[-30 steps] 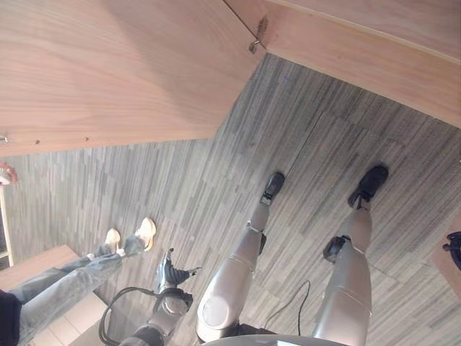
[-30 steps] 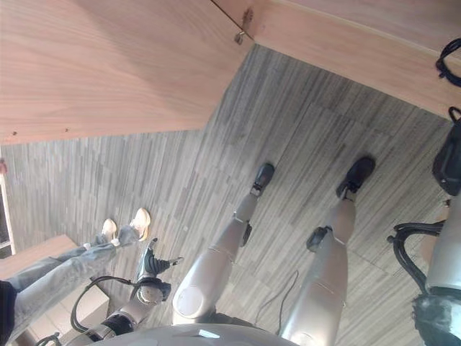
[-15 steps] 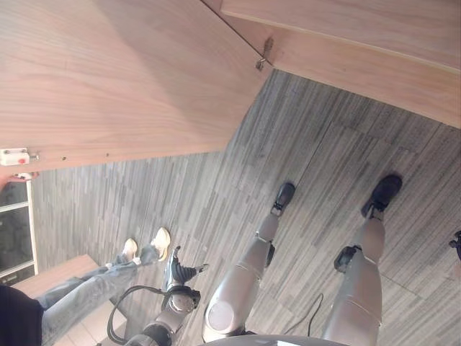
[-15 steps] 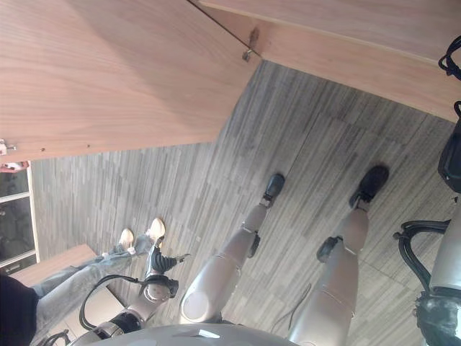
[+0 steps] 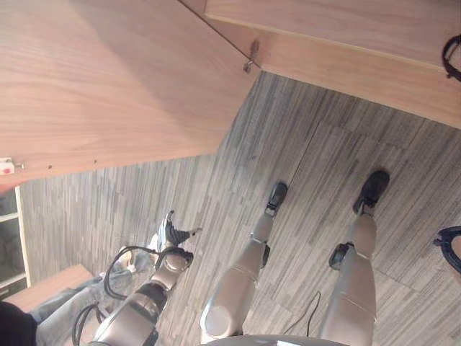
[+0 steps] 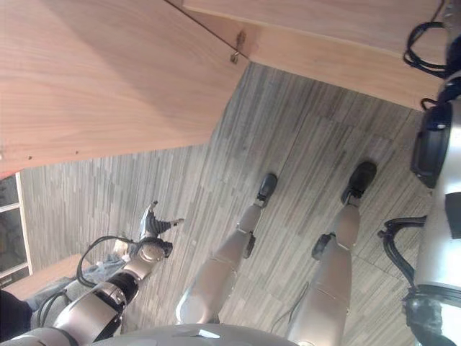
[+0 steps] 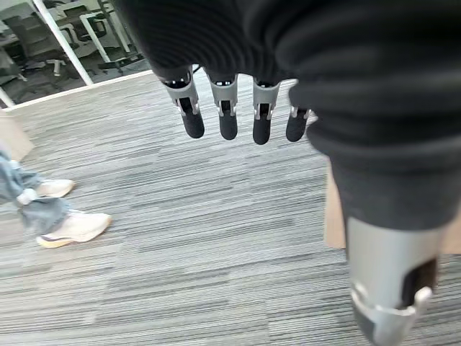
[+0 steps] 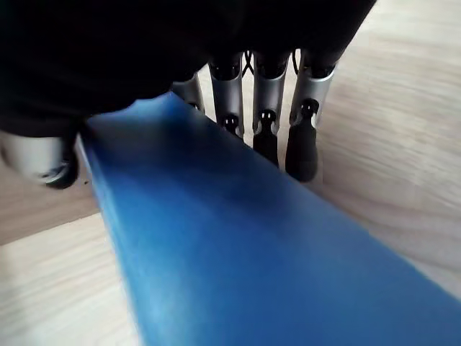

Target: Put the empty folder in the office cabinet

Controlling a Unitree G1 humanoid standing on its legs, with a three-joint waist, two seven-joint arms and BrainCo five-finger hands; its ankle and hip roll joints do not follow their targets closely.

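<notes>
Two hands are showing different states. The left hand [image 5: 167,234], at lower left in the left eye view, is hanging empty with its fingers [image 7: 227,119] straight and relaxed over the grey striped carpet [image 5: 302,144]. The right hand [image 8: 270,108] is gripping the blue folder [image 8: 238,245], seen from its own wrist camera: the fingers are lying along one face of the cover and the thumb [image 8: 43,155] is pressing near the opposite edge, so the folder is being pinched between them. Pale wood grain is lying just behind the folder, though I cannot tell whether that is a cabinet shelf or a panel. Further off, at lower left, a person's jeans leg [image 5: 61,317] and light shoes [image 7: 72,227] are showing beside the robot. Farthest, the open wooden cabinet door [image 5: 108,79] is filling the upper left, hinged [image 5: 250,63] against the cabinet body [image 5: 346,50] along the top. Judging by this, the folder is already in hand and the door open; placing and releasing it inside are remaining.
</notes>
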